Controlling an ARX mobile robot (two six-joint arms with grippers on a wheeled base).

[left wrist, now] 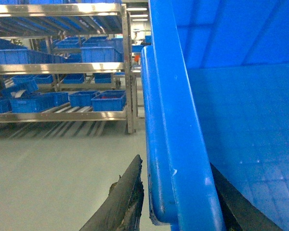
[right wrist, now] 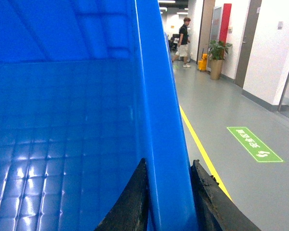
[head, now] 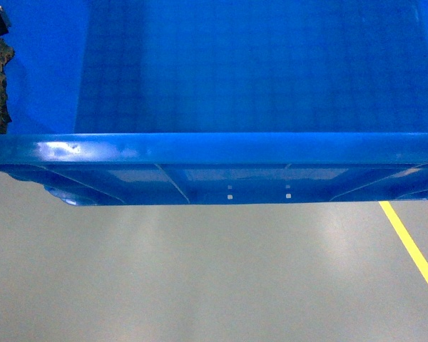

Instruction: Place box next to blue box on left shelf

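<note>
The box (head: 221,71), a large open bright blue crate with a thick rim and a grid floor, fills the top half of the head view and hangs above the grey floor. My left gripper (left wrist: 176,161) is shut on the box's (left wrist: 241,125) left wall, one dark finger outside and one inside. On the opposite wall of the box (right wrist: 62,134), my right gripper (right wrist: 169,162) is shut the same way. The left shelf (left wrist: 62,115), a metal rack, stands far off in the left wrist view with several blue boxes (left wrist: 108,100) on its levels.
A yellow floor line (head: 414,249) runs along the right. In the right wrist view a person (right wrist: 184,41) walks far down the corridor near a yellow mop bucket (right wrist: 202,63) and a potted plant (right wrist: 216,57). A green floor sign (right wrist: 254,143) lies to the right.
</note>
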